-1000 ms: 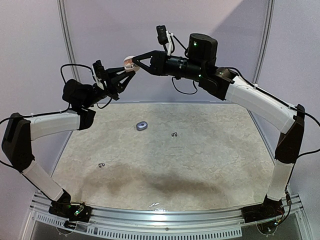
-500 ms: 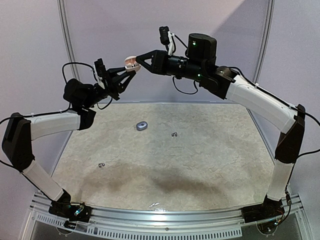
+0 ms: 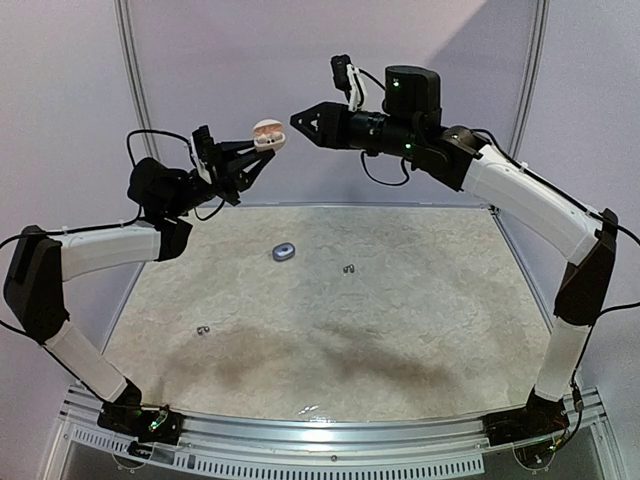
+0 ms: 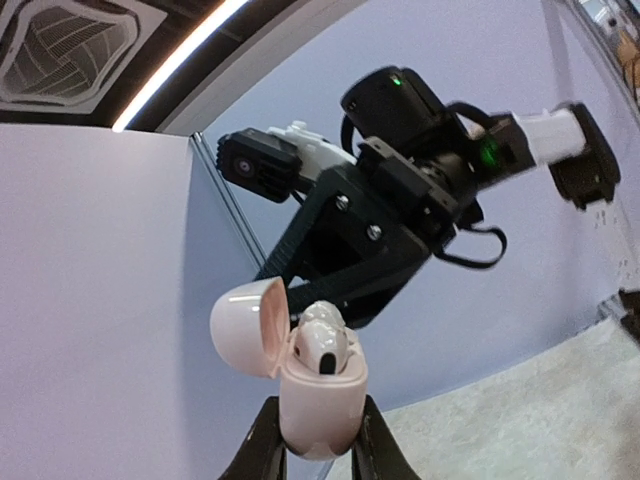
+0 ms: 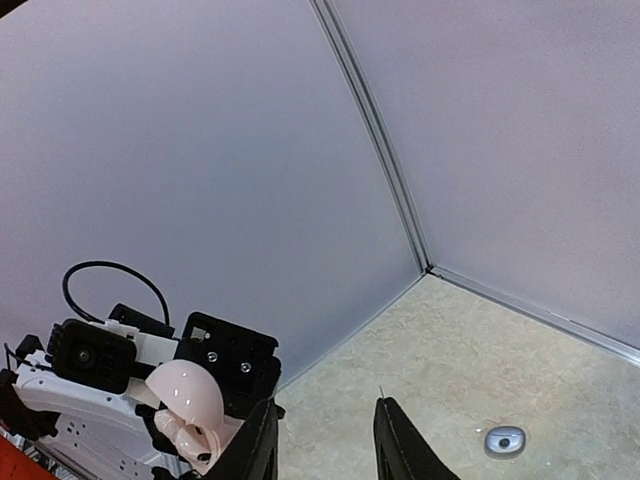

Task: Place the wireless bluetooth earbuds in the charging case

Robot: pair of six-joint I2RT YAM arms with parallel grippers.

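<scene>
Pink-white plastic: that's the charging case (image 4: pixel 320 400), clenched by its base in my left hand (image 4: pixel 318 440) and held high over the far left of the bench (image 3: pixel 400 340). It is upright, with its lid (image 4: pixel 245 320) swung open. One whitish earbud (image 4: pixel 325 345) sits in its mouth; I can't tell whether a second lies beside it.

My right hand (image 3: pixel 297 118) hangs just right of the case, level with it and not touching, fingers parted with nothing between them.

The pieces I can see outside the case lie well below both hands. The far dark earbud (image 3: pixel 349 267) rests right of the grey case (image 3: pixel 284 252), and the near dark earbud (image 3: pixel 203 330) sits alone at the near left.

With the left hand occupied, I judge the free right one shuts the case's lid next. The far bud, down and slightly nearer from it, is the closer of the two. It's too small for me to read its long axis.
</scene>
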